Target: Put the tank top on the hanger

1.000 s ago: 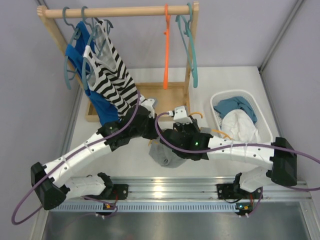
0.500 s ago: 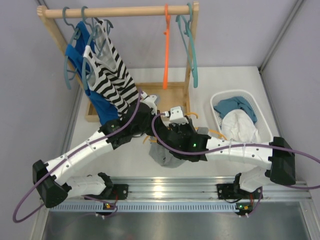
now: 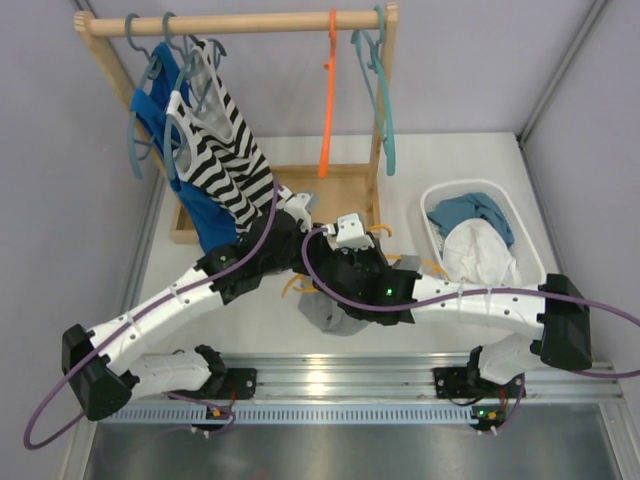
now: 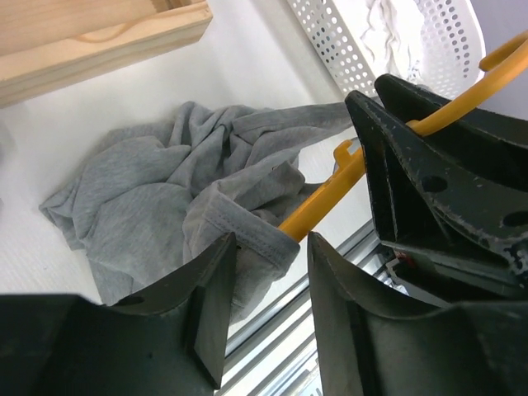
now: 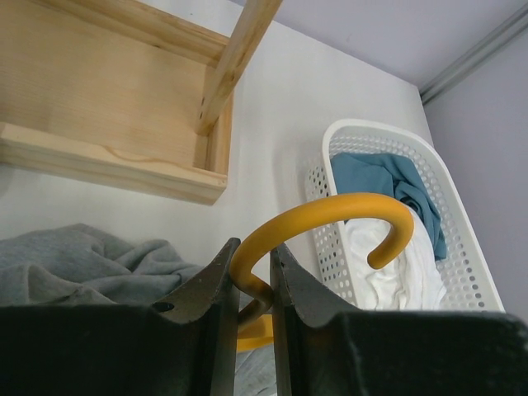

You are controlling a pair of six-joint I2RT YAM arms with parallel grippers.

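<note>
**Hanger clamped by the right arm, grey top bunched on the table below**

The table (image 3: 455,160) is plain white and matt, closed in by pale lilac walls (image 3: 480,60) at the back and on both sides. An aluminium rail (image 3: 340,375) runs along the bottom of the overhead view.

At the top of that view stands a wooden rack (image 3: 250,22). A striped top (image 3: 225,150) and a blue top (image 3: 150,105) hang at its left. A red-orange hanger (image 3: 328,110) and teal hangers (image 3: 385,100) hang towards its right. The rack's flat wooden base (image 5: 99,91) sits on the table.

To the right is a white perforated basket (image 5: 323,231) holding blue and white cloth.

The two arms cross at the centre of the overhead view. The tank top (image 4: 140,198) lies crumpled on the table just below that crossing, near the rail.

The right gripper (image 5: 253,247) has its fingers pressed together on the hanger (image 5: 330,210) at the foot of its hook. The hook curls up towards the basket.

In the left wrist view, one arm of the hanger slants down to the fabric. The left gripper (image 4: 272,241) has its fingers apart. A hemmed edge of the tank top and that hanger arm lie between the tips. I cannot tell whether the tips touch the cloth.
</note>
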